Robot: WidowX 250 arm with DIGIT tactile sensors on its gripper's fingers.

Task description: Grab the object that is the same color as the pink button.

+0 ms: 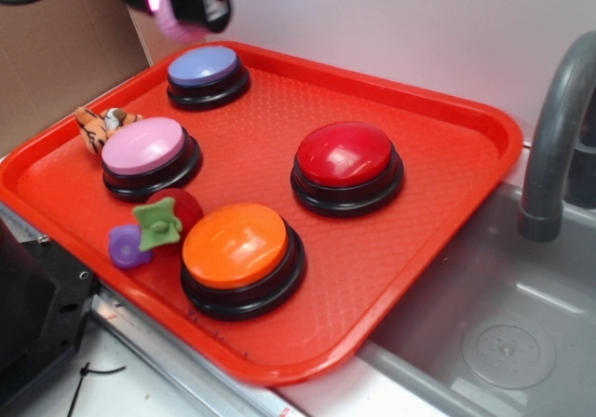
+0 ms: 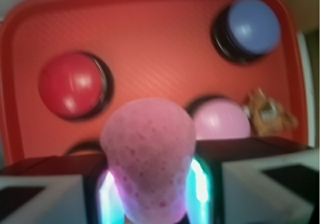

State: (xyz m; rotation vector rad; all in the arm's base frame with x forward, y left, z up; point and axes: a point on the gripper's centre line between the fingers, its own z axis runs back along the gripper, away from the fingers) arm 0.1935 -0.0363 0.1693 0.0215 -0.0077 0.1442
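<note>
A light-pink dimpled ball (image 2: 148,156) fills the lower middle of the wrist view, squeezed between the two glowing pads of my gripper (image 2: 150,189), which is shut on it. In the exterior view the gripper (image 1: 182,3) hangs high above the tray's far left corner, with a pink blur of the ball (image 1: 172,17) at its tip. Down on the tray sits the pink button (image 1: 144,149) at the left, also seen as the pink button (image 2: 220,119) just past the ball.
The red tray (image 1: 438,128) also holds a lavender-blue button (image 1: 205,68), a red button (image 1: 346,156), an orange button (image 1: 237,245), a small tiger toy (image 1: 101,126) and a purple toy with a green star (image 1: 144,235). A sink and grey faucet (image 1: 559,128) stand at the right.
</note>
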